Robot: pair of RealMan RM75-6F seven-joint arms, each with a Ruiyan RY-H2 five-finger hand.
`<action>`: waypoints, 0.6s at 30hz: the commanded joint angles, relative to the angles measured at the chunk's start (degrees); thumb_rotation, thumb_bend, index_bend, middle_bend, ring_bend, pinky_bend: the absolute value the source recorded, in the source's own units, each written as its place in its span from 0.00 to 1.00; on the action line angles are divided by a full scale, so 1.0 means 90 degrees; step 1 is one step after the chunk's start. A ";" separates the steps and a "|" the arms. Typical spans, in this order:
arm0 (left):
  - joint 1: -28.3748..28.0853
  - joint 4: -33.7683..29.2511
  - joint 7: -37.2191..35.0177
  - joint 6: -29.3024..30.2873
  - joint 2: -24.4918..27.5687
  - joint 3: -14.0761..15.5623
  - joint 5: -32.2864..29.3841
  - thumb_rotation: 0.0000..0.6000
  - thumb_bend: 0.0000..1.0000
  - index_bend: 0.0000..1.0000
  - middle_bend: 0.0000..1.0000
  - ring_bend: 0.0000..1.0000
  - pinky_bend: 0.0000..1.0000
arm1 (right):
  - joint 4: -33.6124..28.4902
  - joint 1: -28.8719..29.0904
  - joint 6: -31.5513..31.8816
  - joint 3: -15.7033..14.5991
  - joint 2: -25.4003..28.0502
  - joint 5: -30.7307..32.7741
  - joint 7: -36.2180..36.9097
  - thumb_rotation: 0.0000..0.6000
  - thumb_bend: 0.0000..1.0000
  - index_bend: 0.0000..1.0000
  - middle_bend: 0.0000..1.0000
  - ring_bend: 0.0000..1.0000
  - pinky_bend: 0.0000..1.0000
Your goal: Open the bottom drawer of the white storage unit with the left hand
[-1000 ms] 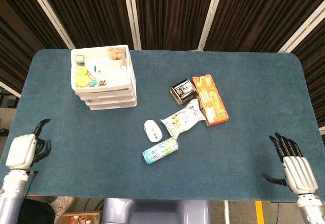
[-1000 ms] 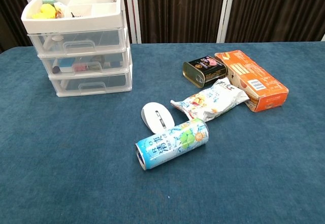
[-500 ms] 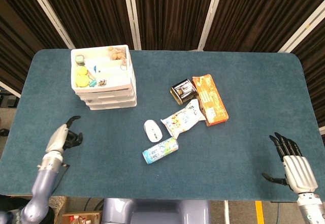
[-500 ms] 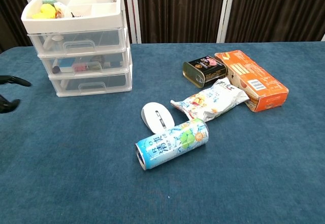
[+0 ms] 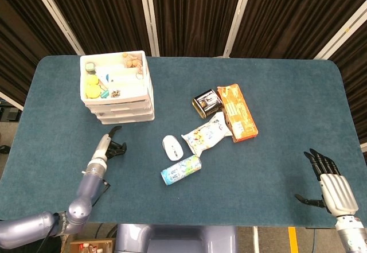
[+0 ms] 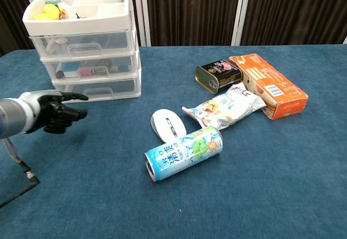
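Note:
The white storage unit [image 5: 117, 92] [image 6: 81, 46] stands at the back left of the table, its three clear drawers pushed in. Its bottom drawer [image 6: 97, 89] [image 5: 127, 119] is closed, with a handle [image 6: 96, 91] at its front middle. My left hand [image 5: 110, 146] [image 6: 54, 110] hovers low over the cloth, just in front of and left of that drawer, not touching it. Its thumb is raised above partly curled fingers and it holds nothing. My right hand [image 5: 331, 187] hovers at the front right corner, fingers spread and empty; the chest view does not show it.
A white mouse [image 6: 168, 124], a drink can [image 6: 183, 153] lying on its side, a snack bag [image 6: 223, 107], a dark tin [image 6: 218, 76] and an orange box [image 6: 268, 85] lie in the table's middle and right. The unit's top tray [image 5: 113, 75] holds small items.
My left hand has swept from the front left edge of the table down and to the right, ending close in front of the bottom drawer. The right hand has barely moved.

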 commanded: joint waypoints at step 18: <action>-0.0294 0.0944 -0.0898 -0.0238 -0.0970 -0.0497 0.0058 1.00 0.57 0.08 1.00 0.99 1.00 | 0.0052 -0.0012 0.0079 -0.0029 -0.0020 -0.0106 0.0021 1.00 0.08 0.00 0.00 0.00 0.06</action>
